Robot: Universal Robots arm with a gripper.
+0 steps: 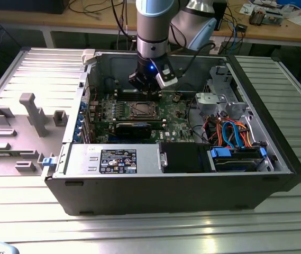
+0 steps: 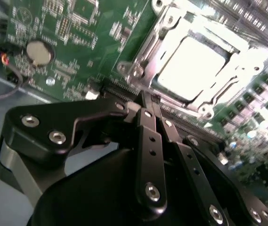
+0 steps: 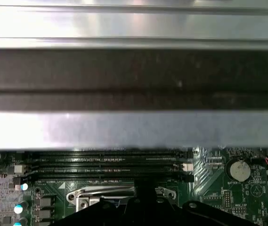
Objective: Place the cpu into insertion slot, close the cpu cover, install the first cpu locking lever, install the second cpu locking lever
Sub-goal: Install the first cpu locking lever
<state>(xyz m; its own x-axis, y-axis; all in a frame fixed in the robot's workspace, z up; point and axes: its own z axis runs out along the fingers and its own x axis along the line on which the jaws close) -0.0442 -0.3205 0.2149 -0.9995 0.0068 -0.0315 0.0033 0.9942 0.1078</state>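
The fingers are drawn together to a narrow black tip with nothing between them, poised just beside the edge of the insertion slot, near its rim; whether the tip touches the board I cannot tell. The cpu lies in the slot, its pale face glaring so brightly that its surface detail is washed out. The cpu cover is down around it as a silvery frame, its far side cut off at the picture edge. In the exterior view the gripper hangs inside the open computer case, just behind the slot, and the arm hides the board behind it. In the first wrist view the memory slots run beside the socket frame, almost wholly in view.
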